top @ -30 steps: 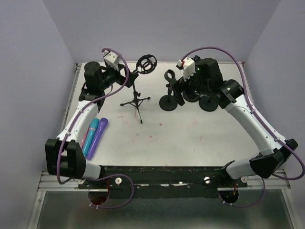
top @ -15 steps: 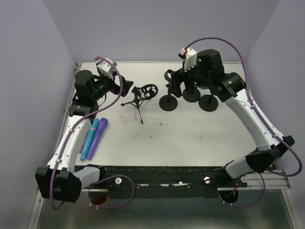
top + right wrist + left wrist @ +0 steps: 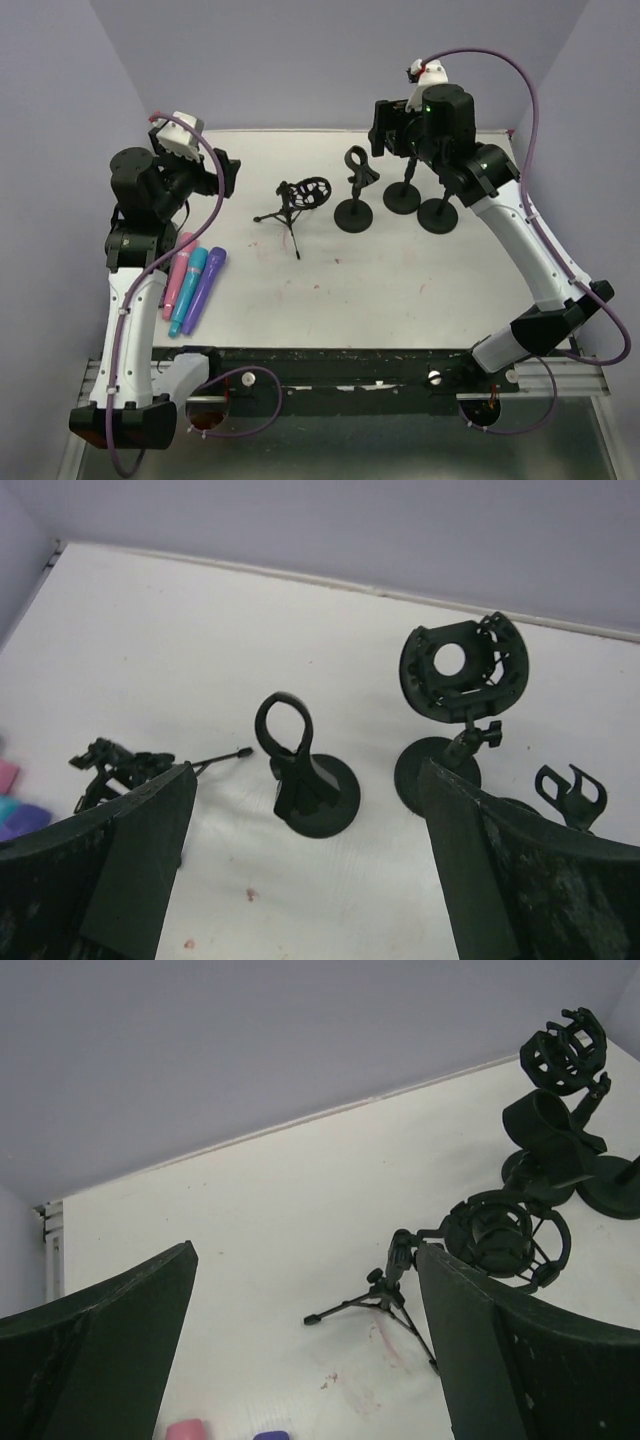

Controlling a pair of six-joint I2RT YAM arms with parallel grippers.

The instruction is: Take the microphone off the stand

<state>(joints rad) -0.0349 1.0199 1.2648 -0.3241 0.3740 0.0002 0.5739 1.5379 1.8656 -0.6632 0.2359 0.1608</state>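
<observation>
3 microphones [image 3: 190, 290] lie on the table [image 3: 400, 280], in no holder.
Nearest, at the table's left, a pink microphone [image 3: 180, 275], a teal microphone [image 3: 191, 285] and a purple microphone [image 3: 204, 288] rest side by side, close together. Farther in stands a small tripod stand [image 3: 288, 212], its empty shock mount [image 3: 311, 190] tilted low to the right. Beyond are 3 round-base stands: a ring-clip stand [image 3: 300, 785], a shock-mount stand [image 3: 462, 670] and a forked-clip stand [image 3: 568, 795]. The left gripper [image 3: 226, 175] hovers at the far left, claw released and empty. The right gripper [image 3: 388, 128] hangs above the round-base stands, likewise spread wide and holding nothing.
</observation>
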